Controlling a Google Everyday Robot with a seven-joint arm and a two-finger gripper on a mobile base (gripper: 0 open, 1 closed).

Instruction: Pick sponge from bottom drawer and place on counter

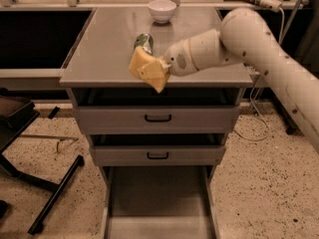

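My gripper, with the pale yellow sponge held in it, hangs over the front edge of the counter, just in front of a green-and-silver can lying on its side. The white arm reaches in from the right. The bottom drawer is pulled out below, and the part of its grey floor that I see is bare.
A white bowl stands at the back of the counter. The two upper drawers with black handles are slightly ajar. A dark chair base stands on the speckled floor at the left. Cables hang at the right.
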